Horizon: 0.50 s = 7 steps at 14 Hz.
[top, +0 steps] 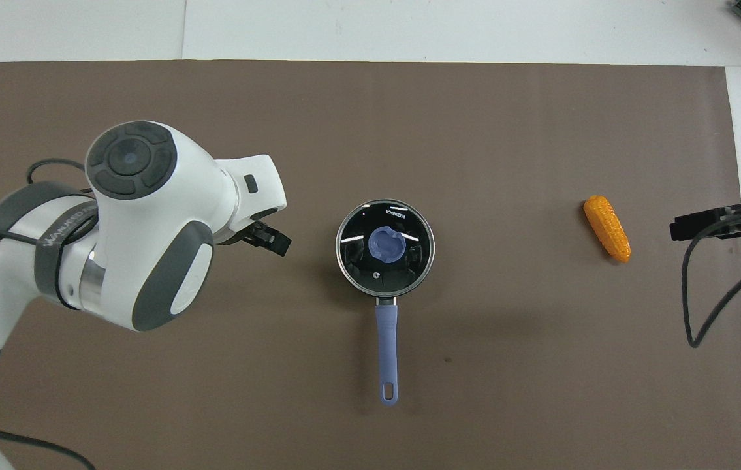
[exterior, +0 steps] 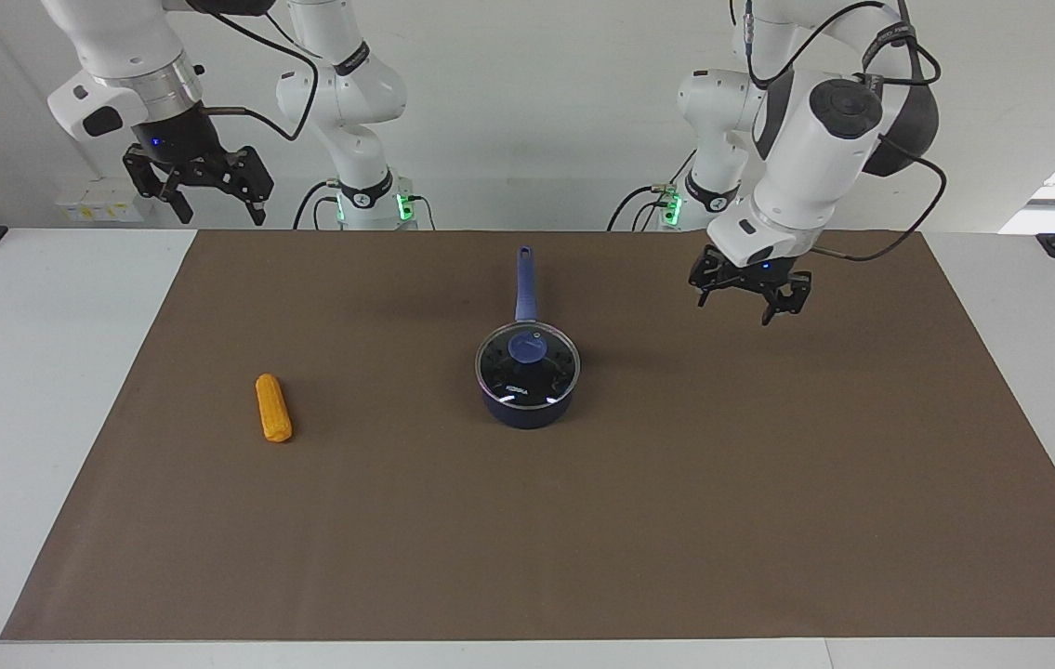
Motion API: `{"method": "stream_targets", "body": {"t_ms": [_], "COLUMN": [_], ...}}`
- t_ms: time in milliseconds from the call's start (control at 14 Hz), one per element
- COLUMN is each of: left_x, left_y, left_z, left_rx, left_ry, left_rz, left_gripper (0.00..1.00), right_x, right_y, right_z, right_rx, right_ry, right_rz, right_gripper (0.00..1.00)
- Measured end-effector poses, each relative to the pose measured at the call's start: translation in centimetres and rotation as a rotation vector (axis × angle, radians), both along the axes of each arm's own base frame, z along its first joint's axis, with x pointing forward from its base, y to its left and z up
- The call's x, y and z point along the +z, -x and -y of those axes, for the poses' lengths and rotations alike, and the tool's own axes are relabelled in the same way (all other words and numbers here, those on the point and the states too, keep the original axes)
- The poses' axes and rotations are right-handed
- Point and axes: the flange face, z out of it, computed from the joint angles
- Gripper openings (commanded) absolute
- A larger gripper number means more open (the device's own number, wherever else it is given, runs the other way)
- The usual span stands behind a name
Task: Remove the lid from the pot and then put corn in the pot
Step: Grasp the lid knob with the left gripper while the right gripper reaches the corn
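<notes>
While the round clear glass lid (exterior: 527,360) sits on the navy pot (exterior: 527,401), left gripper (exterior: 749,303), jaws wide, hangs beside it over bare brown worktop (exterior: 676,520). Right gripper (exterior: 197,193), jaws wide, is moving down; bumpy orange corn cob (exterior: 273,407) lies well below it.

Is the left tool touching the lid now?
Apart. The facing view shows the left tool in the air over bare mat, with a plain gap to the lid, which sits on the pot.
</notes>
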Motion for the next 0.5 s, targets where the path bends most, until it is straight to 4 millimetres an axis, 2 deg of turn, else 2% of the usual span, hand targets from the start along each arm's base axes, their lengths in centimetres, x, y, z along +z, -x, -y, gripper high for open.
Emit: {"method": "stream_targets", "body": {"t_ms": [143, 357, 500], "left_x": [-1.2, -1.8, -2.2], "left_y": [0.2, 0.6, 1.6], "left_z": [2.4, 5.7, 9.2], "left_rx": [0.011, 0.073, 0.121], "left_ry": [0.004, 0.009, 0.013], "left_rz": [0.003, -0.001, -0.002], "left_gripper": [1.0, 1.0, 1.0], "right_x": [-4.3, -10.6, -14.8], "right_y": [-1.2, -3.5, -5.2], "right_z": [1.0, 2.8, 4.0], "right_rx": [0.069, 0.173, 0.207], "right_ry": [0.005, 0.017, 0.027], "right_rz": [0.006, 0.01, 0.019], "right_gripper": [1.0, 1.0, 1.0]}}
